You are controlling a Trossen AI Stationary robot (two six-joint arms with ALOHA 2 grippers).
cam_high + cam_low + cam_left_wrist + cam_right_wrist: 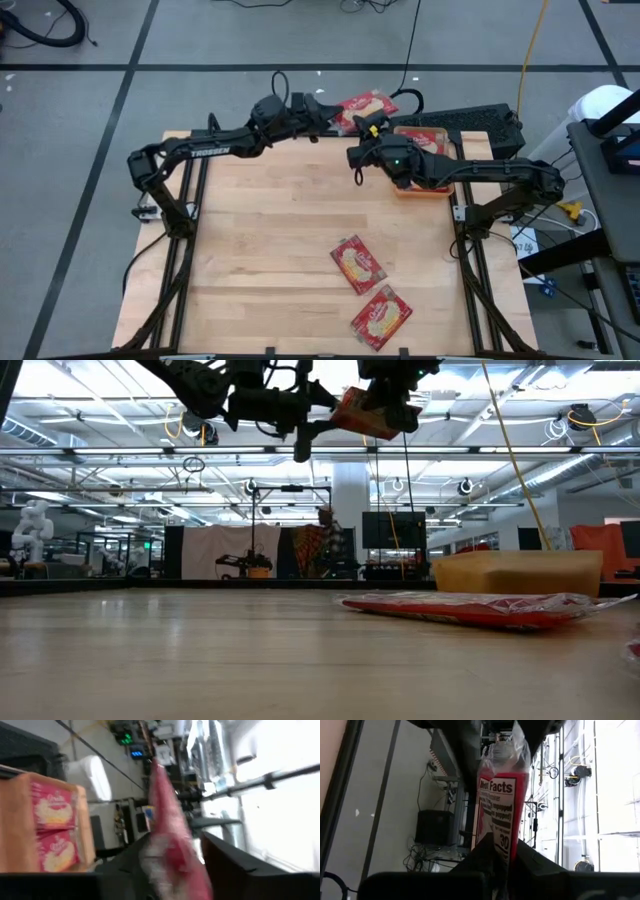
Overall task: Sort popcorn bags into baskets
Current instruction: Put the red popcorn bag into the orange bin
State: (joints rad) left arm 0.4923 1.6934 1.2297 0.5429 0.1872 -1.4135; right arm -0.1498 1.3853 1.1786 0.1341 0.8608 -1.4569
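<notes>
One red popcorn bag [365, 105] hangs in the air over the table's far edge, held by my right gripper [366, 130], which is shut on it. In the right wrist view its printed back [500, 800] faces the camera. My left gripper [326, 110] comes level from the left; its fingers stand open on either side of the bag's other, clear crimped end [506, 745]. The bag shows blurred and edge-on [167, 820] between them. Two more bags [357, 263] [381, 315] lie flat on the table's near right. The orange basket [412, 191] under the right arm holds bags [52, 810]. My right gripper pinches the bag's near end [501, 847] between its two fingers, coming at it level. The bag stands out beyond the fingers toward the far side, on edge, lifted clear high above the table. My left gripper: whether its fingers [230, 865] touch the bag, I cannot tell.
The basket [520, 572] stands at the table's far right, with a bag [480, 608] lying in front of it in the low view. A black keyboard-like object [480, 122] lies beyond the basket. The table's left half and middle are bare wood.
</notes>
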